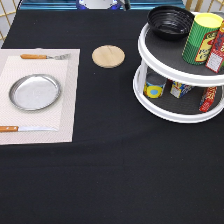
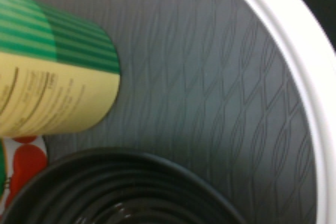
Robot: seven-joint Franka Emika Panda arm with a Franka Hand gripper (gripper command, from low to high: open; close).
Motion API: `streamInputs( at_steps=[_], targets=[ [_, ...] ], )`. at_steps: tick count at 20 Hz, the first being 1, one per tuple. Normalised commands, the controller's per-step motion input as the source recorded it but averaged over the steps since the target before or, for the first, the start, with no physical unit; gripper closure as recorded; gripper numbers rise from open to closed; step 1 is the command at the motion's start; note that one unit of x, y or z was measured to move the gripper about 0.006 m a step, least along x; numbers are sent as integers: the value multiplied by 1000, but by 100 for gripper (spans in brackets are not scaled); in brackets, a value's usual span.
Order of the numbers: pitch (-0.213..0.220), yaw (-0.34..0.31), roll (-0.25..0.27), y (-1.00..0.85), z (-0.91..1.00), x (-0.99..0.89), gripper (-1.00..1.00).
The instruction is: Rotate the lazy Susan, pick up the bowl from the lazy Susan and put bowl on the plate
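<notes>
you will find the bowl (image 1: 170,22) on the susan's (image 1: 150,95) upper tier, just beside the green can (image 1: 201,38). the plate (image 1: 35,92) lies well apart. the hand is out of view; state unknown.

You get even, bright overhead light on the black counter (image 1: 110,175); shadows are faint. The plate (image 1: 35,92) throws soft glare, and the bowl (image 1: 170,22) shows glossy highlights on its ribs. The gripper is out of the exterior view. Wrist view: bowl rim (image 2: 112,165) blurred, green can (image 2: 52,75) soft.
</notes>
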Motion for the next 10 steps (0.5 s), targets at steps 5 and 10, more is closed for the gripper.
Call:
streamInputs(
  at_steps=[5, 10],
  targets=[
    [3, -97, -73, 3, -393, -385, -100],
    [4, -56, -58, 73, -417, -287, -100]
  ],
)
